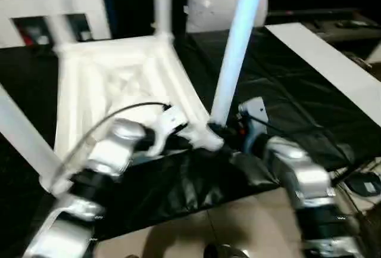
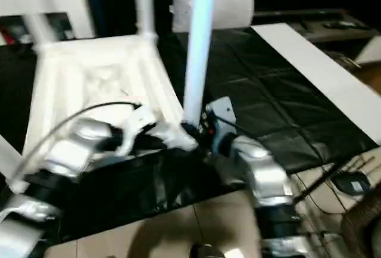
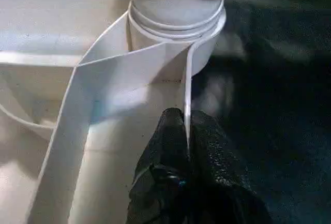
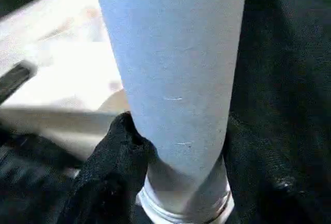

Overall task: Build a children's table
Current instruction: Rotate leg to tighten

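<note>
The white tabletop (image 1: 119, 82) lies upside down on a black sheet, raised rim up. Its legs stand up from the corner sockets: one at each far corner (image 1: 162, 2), one leaning at the near left (image 1: 24, 133), and one at the near right corner (image 1: 238, 43). My left gripper (image 3: 185, 123) is shut on the thin rim wall (image 3: 129, 63) just beside the near right socket (image 3: 176, 17). My right gripper (image 4: 181, 182) is shut on that corner's leg (image 4: 170, 69) close to its base, one black finger (image 4: 116, 167) pressed against each side.
The black sheet (image 1: 280, 109) covers the work surface, and its near edge meets tiled floor (image 1: 238, 228). A grey-white pillow-like bag (image 1: 220, 5) stands at the back. A flat white board strip (image 1: 333, 67) lies at the right. White shelving (image 1: 59, 8) is at the far left, cables (image 1: 357, 180) at the right.
</note>
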Controlling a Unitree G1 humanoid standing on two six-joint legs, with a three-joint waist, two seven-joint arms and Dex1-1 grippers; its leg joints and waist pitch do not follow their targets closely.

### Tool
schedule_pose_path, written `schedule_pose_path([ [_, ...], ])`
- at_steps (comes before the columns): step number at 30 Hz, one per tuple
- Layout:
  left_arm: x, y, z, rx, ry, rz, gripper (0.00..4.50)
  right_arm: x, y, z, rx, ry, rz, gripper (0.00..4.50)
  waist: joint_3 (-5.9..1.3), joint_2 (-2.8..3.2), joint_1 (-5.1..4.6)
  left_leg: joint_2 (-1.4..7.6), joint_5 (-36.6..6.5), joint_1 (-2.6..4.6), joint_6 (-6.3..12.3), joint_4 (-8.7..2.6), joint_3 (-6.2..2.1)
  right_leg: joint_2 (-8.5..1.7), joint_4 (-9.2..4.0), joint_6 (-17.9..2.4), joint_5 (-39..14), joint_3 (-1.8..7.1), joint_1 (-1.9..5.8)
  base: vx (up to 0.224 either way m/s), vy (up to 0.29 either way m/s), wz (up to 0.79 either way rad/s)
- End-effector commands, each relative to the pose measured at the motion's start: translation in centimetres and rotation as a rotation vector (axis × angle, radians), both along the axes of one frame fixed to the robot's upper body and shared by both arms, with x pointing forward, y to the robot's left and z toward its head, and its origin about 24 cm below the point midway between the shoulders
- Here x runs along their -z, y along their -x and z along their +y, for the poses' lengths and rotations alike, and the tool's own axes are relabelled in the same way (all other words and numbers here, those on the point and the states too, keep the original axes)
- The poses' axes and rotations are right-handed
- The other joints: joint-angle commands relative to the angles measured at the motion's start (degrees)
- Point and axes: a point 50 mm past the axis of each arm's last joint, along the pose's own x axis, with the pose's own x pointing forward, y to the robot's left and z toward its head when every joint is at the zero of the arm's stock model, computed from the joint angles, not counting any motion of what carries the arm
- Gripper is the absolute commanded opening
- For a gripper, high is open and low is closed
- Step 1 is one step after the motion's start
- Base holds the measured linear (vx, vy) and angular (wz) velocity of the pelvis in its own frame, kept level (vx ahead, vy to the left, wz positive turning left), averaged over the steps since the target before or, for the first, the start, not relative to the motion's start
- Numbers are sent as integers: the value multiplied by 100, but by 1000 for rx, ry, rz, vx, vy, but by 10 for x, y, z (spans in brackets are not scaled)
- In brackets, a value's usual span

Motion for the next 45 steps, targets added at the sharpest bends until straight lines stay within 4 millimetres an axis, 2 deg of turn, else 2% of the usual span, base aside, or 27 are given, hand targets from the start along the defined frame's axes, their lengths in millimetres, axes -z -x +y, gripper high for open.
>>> schedule_pose_path([
  [1, -23, -1, -38, 72, 106, -82, 0, 2, 4, 39, -96, -48, 38, 193, -367, 22, 9, 7, -1668, 13, 265, -419, -22, -227, -563, -385, -3073, 161, 349, 0, 0, 0],
  [3, -24, -2, -43, 53, 109, -96, 0, -1, 1, 43, -55, -68, 12, 193, -363, 32, 18, 18, -1625, 8, 319, -433, -11, -218, -536, -476, -2830, 183, 355, 0, 0, 0],
  [4, -24, -2, -44, 55, 103, -108, 0, -2, -1, 44, -32, -77, -2, 249, -371, 28, 15, 26, -1607, 11, 320, -435, -3, -225, -517, -537, -2716, 198, 346, 0, 0, 0],
  [8, -23, -2, -37, 43, 78, -120, 0, -6, -2, 42, -7, -97, -35, 268, -393, 23, 41, 39, -1349, 2, 381, -435, 25, -218, -417, -794, -2097, 266, 378, 0, 0, 0],
  [10, -23, -2, -32, 43, 69, -130, 0, -7, -1, 40, -3, -101, -54, 290, -393, 27, 55, 42, -1274, 6, 417, -431, 40, -219, -389, -873, -1964, 286, 381, 0, 0, 0],
  [11, -22, -2, -30, 46, 64, -133, 0, -8, 0, 38, -11, -103, -65, 301, -416, 2, 67, 41, -1169, -4, 439, -426, 46, -226, -378, -889, -1907, 286, 406, 0, 0, 0],
  [12, -22, -2, -29, 47, 60, -133, 0, -9, 0, 37, -19, -102, -74, 311, -411, 19, 86, 43, -1086, -5, 465, -427, 49, -234, -372, -905, -1868, 295, 404, 0, 0, 0],
  [15, -18, 0, -15, 80, 42, -131, 0, -8, 8, 24, -82, -100, -109, 336, -429, 41, 130, 57, -916, 0, 520, -425, 47, -234, -345, -960, -1599, 304, 427, 0, 0, 0],
  [17, -17, 0, -10, 88, 36, -126, 0, -8, 12, 17, -122, -106, -115, 357, -435, 41, 151, 74, -768, -10, 606, -422, 54, -232, -298, -1083, -1253, 319, 444, 0, 0, 0],
  [18, -17, 0, -5, 108, 27, -133, 0, -8, 17, 7, -165, -95, -119, 366, -441, 52, 169, 72, -772, -2, 619, -421, 56, -227, -303, -1128, -1249, 310, 445, 0, 0, 0],
  [19, -16, 0, -1, 119, 20, -134, 0, -8, 20, 0, -188, -89, -119, 373, -442, 47, 193, 70, -772, 1, 618, -417, 55, -224, -301, -1107, -1245, 311, 460, 0, 0, 0],
  [20, -16, 0, 2, 129, 16, -130, 0, -7, 24, -8, -225, -77, -110, 382, -449, 18, 225, 81, -767, 11, 655, -415, 60, -232, -290, -1122, -1239, 319, 461, 0, 0, 0],
  [21, -16, 1, 4, 150, 15, -131, 0, -5, 28, -17, -263, -54, -105, 392, -441, 27, 240, 83, -791, 8, 663, -417, 60, -226, -294, -1116, -1275, 318, 461, 0, 0, 0],
  [23, -16, 1, 6, 153, 10, -124, 0, -4, 31, -23, -284, -36, -105, 411, -410, 19, 260, 84, -1003, 9, 603, -429, 65, -243, -348, -1006, -1722, 309, 440, 0, 0, 0],
  [25, -15, 3, 12, 188, -1, -115, 0, -2, 40, -40, -320, -13, -99, 436, -433, -6, 263, 76, -1135, 14, 529, -418, 60, -246, -383, -862, -2095, 298, 436, 0, 0, 0],
  [26, -14, 3, 13, 192, -2, -113, 0, -2, 40, -41, -321, -13, -98, 444, -417, -3, 272, 78, -1179, 23, 513, -427, 56, -248, -403, -808, -2215, 296, 426, 0, 0, 0],
  [27, -13, 5, 16, 237, -9, -105, 0, -2, 45, -52, -337, -12, -93, 444, -426, -4, 294, 74, -1174, 23, 500, -420, 57, -255, -427, -731, -2352, 302, 422, 0, 0, 0],
  [28, -12, 7, 19, 263, -16, -93, 0, -2, 48, -59, -345, -5, -89, 444, -432, 16, 311, 76, -1178, 31, 495, -417, 56, -257, -424, -725, -2353, 303, 419, 0, 0, 0],
  [30, -12, 10, 23, 327, -32, -85, 0, -2, 55, -73, -375, 11, -77, 444, -443, -13, 350, 91, -1188, 32, 500, -419, 48, -246, -410, -720, -2303, 297, 418, 0, 0, 0],
  [32, -12, 12, 27, 380, -49, -72, 0, -5, 59, -85, -389, 21, -72, 444, -447, -8, 382, 89, -1168, 50, 512, -411, 65, -248, -402, -765, -2225, 307, 394, 0, 0, 0],
  [38, -12, 13, 32, 470, -91, -67, 0, -10, 61, -91, -442, 30, -75, 444, -467, -25, 433, 94, -1114, 44, 490, -406, 57, -261, -383, -780, -2218, 295, 405, 0, 0, 0],
  [42, -13, 15, 34, 564, -105, -50, 0, -11, 63, -85, -535, 52, -69, 444, -482, -10, 511, 102, -1002, 52, 490, -404, 62, -263, -335, -867, -1917, 308, 413, 0, 0, 0],
  [45, -14, 18, 34, 623, -106, -33, 0, -9, 59, -78, -601, 88, -41, 444, -488, -3, 517, 107, -965, 48, 459, -404, 61, -268, -303, -942, -1783, 312, 424, 0, 0, 0],
])
